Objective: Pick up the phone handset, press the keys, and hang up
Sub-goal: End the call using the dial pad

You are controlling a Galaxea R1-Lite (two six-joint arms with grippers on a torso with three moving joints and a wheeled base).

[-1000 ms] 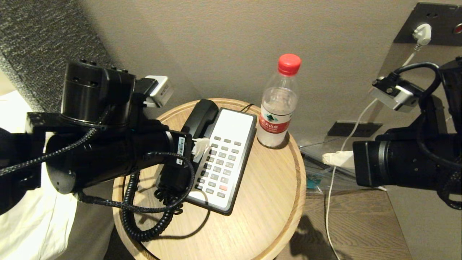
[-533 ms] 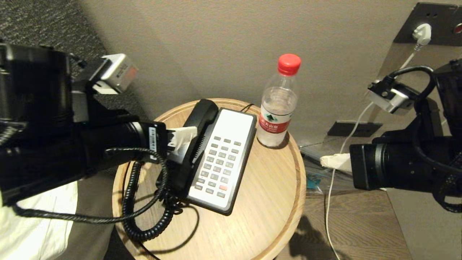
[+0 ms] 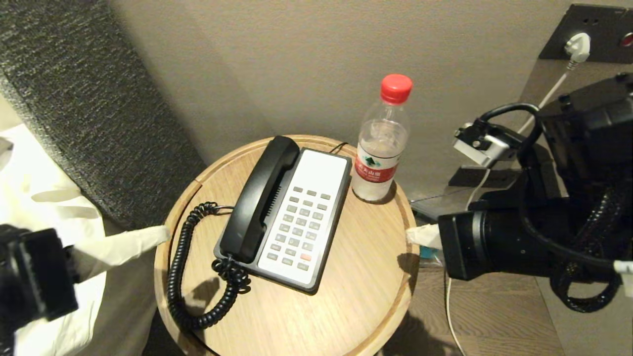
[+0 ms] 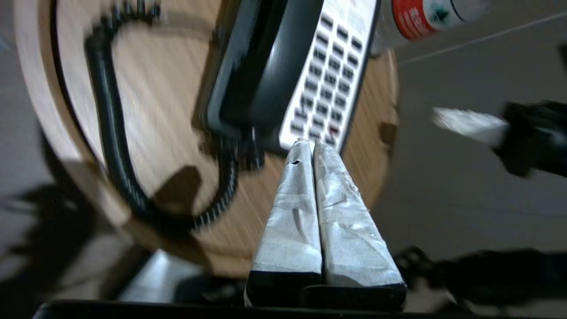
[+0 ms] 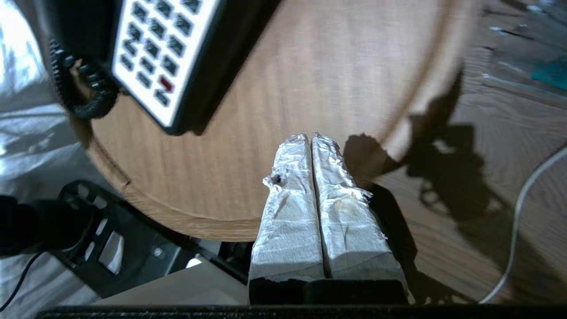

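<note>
Round wooden side table (image 3: 356, 306) filling the lower centre of the head view, against a beige wall. Upper left: dark textured headboard (image 3: 74, 99); lower left: white bedding (image 3: 34, 207).

At the right edge, black right arm, cut off by the frame; right gripper (image 3: 420, 235) with taped white fingers pressed together, empty, tip at the table's right rim. In the right wrist view the same closed pair (image 5: 310, 146) over bare wood near the edge.

At the lower left, left gripper (image 3: 158, 232) with fingers closed flat on nothing, tip just at the table's left rim, clear of the phone; arm mostly out of frame. Left wrist view blurred, closed fingertips (image 4: 310, 146) aimed toward the phone's near end.

Black-and-white phone base (image 3: 321, 183) at table centre, long axis running from lower left to upper right of the frame.

Phone handset (image 3: 259, 200) seated in the cradle on the base's left side, long axis parallel to the base, one end up toward the wall, the other toward the lower left. Coiled cord (image 3: 180, 277) looping from that lower end across the table's left part.

Water bottle (image 3: 381, 143) upright just right of the base's far end, red cap, red label with white Chinese characters, too small to read.

Keys (image 3: 296, 230): grey rows on the white faceplate, one red key near the bottom; markings illegible.

White plug (image 3: 577, 47) in a wall socket, upper right.
</note>
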